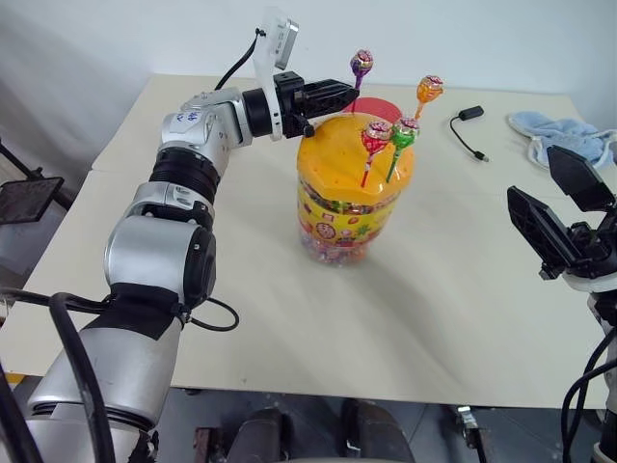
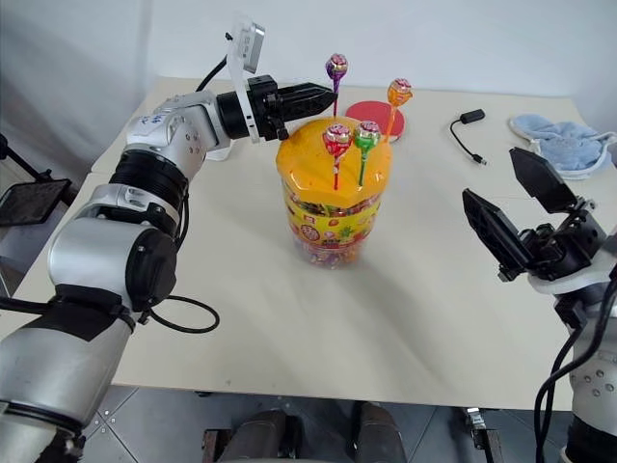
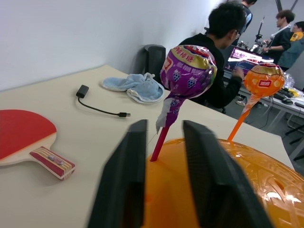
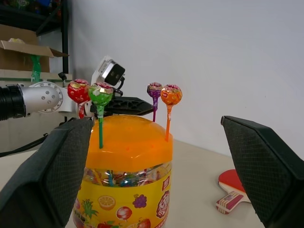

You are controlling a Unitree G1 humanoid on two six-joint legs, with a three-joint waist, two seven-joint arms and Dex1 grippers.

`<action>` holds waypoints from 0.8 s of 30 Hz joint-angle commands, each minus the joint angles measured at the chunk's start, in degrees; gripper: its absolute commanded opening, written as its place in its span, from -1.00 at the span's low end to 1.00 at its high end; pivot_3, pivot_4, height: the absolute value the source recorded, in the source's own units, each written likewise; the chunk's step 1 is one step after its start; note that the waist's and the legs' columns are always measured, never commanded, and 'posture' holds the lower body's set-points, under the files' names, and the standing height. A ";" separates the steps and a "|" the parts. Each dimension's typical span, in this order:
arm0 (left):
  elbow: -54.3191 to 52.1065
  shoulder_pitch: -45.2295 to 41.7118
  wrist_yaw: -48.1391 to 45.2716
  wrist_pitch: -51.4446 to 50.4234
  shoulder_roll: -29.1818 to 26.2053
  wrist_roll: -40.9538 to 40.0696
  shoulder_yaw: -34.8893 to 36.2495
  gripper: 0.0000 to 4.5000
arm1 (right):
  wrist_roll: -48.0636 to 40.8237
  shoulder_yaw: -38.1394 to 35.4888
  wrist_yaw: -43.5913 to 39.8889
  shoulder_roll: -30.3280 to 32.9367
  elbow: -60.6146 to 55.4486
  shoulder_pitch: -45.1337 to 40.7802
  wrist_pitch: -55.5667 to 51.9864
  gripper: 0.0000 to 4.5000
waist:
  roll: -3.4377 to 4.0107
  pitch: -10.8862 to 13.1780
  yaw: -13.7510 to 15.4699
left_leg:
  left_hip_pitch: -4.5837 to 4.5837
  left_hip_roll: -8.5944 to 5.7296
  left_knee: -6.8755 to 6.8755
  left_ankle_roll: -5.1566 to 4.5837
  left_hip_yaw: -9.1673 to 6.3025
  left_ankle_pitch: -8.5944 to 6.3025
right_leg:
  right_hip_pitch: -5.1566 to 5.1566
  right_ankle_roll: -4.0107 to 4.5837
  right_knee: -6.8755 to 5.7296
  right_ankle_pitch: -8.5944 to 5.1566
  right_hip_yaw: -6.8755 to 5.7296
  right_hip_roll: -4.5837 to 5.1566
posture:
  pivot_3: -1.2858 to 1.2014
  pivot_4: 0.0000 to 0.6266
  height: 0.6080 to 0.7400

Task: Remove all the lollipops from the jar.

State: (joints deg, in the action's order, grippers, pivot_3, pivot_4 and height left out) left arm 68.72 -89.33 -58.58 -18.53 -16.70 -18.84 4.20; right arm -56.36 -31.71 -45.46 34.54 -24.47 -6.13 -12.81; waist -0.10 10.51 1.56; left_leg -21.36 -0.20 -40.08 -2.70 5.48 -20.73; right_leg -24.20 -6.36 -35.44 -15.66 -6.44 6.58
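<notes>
**Left gripper lined up on the purple lollipop, four still in the jar**

Your left gripper point(image 3: 164, 178) reaches level over the far edge of the jar point(image 1: 352, 198), its two black fingers standing either side of the purple lollipop's stick. A narrow gap still shows between each finger and the stick, so the fingers look to be drawing in but I cannot tell whether they have it clamped. It sits low on the stick, just above the jar's lid, probably so the pull goes straight up and out of the hole.

Your right gripper point(image 2: 521, 220) hangs well to the right of the jar, fingers spread wide and holding nothing, kept clear of the working arm.

Count on the jar lid: four lollipops, all upright in its holes. The purple lollipop point(image 1: 362, 64) is at the back, the orange lollipop point(image 1: 429, 90) at the back right, the red lollipop point(image 1: 376, 135) and green lollipop point(image 1: 405, 131) side by side at the front. None is out yet.

Beyond the jar: one red table tennis bat point(image 3: 28, 137), one black cable point(image 1: 468, 130), one blue cloth point(image 1: 564, 135).
</notes>
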 commanded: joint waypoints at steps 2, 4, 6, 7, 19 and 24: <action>-0.29 -2.46 -1.28 1.57 0.64 0.84 1.86 -0.99 | 0.22 -0.67 -0.35 -0.14 -1.11 -0.18 1.39 1.00 | 0.00 0.00 -0.02 | 0.00 0.00 0.00 0.00 0.00 0.00 | 0.00 0.00 0.00 0.00 0.00 0.00 | 0.03 -0.52 1.00; -0.28 -2.68 -1.19 1.97 0.79 0.24 3.36 -0.99 | 0.38 -0.23 -0.49 -0.41 -0.94 -0.39 1.46 1.00 | 0.00 0.00 0.00 | 0.00 0.00 0.00 0.00 0.00 0.00 | 0.00 0.00 0.00 0.00 0.00 0.00 | 0.03 -0.52 1.00; -0.53 -2.86 -1.47 2.34 0.43 -1.88 6.44 -0.99 | 0.40 0.35 -0.54 -0.81 -1.11 -0.40 1.40 1.00 | -0.01 0.00 -0.07 | 0.00 0.00 0.00 0.00 0.00 0.00 | 0.00 0.00 0.00 0.00 0.00 0.00 | 0.03 -0.52 1.00; -0.66 -2.86 -1.77 1.88 -0.01 -2.92 8.07 -0.99 | 0.20 0.49 -0.49 -1.00 -1.27 -0.37 1.27 1.00 | -0.01 0.00 -0.14 | 0.00 0.01 0.00 0.00 0.00 0.00 | 0.00 0.00 0.00 0.00 0.01 0.00 | 0.03 -0.52 1.00; -8.09 7.61 -6.58 -3.58 -10.97 -4.29 12.12 -0.99 | 0.00 2.81 -2.26 -0.90 1.60 -2.50 0.15 1.00 | 0.01 -0.01 -0.52 | 0.07 0.03 0.02 0.00 0.04 0.00 | -0.07 0.00 -0.11 0.00 0.09 0.00 | 0.03 -0.52 1.00; -10.62 10.09 -6.40 -1.49 -8.48 -1.44 8.08 -0.59 | 0.51 3.11 -3.02 -0.21 3.36 -4.44 0.00 1.00 | -0.06 0.03 0.47 | -0.20 -0.06 -0.23 -0.09 -0.13 0.02 | -0.07 -0.10 -0.08 0.06 0.04 0.04 | 0.03 -0.52 1.00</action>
State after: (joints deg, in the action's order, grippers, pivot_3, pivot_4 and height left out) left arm 61.25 -77.49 -65.06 -22.19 -25.80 -20.80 12.80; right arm -55.49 -27.43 -48.11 33.31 -20.95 -10.32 -12.97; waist -0.16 10.54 2.04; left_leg -21.57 -0.30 -40.32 -2.82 5.35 -20.71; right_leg -24.27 -6.50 -35.48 -15.58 -6.40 6.65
